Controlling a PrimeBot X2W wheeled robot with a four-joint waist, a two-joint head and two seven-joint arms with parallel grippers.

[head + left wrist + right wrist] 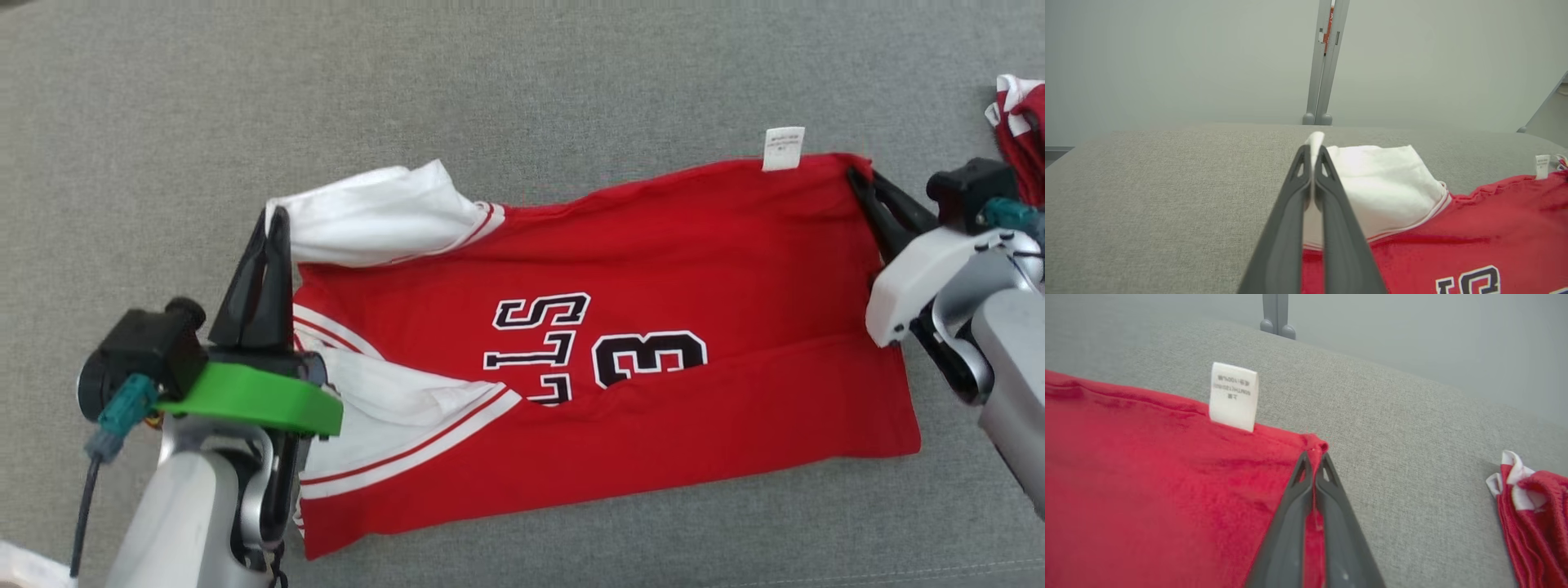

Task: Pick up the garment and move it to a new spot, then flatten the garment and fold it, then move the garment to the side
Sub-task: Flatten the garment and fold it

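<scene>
The left pincer (pixel 276 214) is pressed together on the far edge of a white sleeve (pixel 375 212); in the left wrist view a sliver of white cloth sticks out between the tips of the left pincer (pixel 1314 149). The right pincer (pixel 855 173) is likewise clamped on cloth, and its wrist view shows the far right hem corner bunched between the tips of the right pincer (pixel 1314 456).

Both grips belong to one thing, the red jersey with white sleeves (pixel 653 408), which lies spread across the middle of the grey fabric-covered desk (pixel 522 82), sleeves to the left and hem to the right. Holding the two far corners at once looks like preparation to carry the far edge evenly, either to pull it taut or to bring it over toward the near side. Gripping only one corner would probably let the cloth twist.

The near strip of the jersey appears to be turned over the chest already, since it cuts off the print. What can be read is black, white-outlined lettering, "LLS" lying sideways, and a large "3" beside it.

A small white care label (pixel 784 149) stands up from the far edge near the right pincer. Seen up close, the care label (pixel 1233 396) carries upside-down print, perhaps including "100%", but it is too fine to be sure.

A bunched red-and-white cloth (pixel 1020 122) sits apart at the far right.
</scene>
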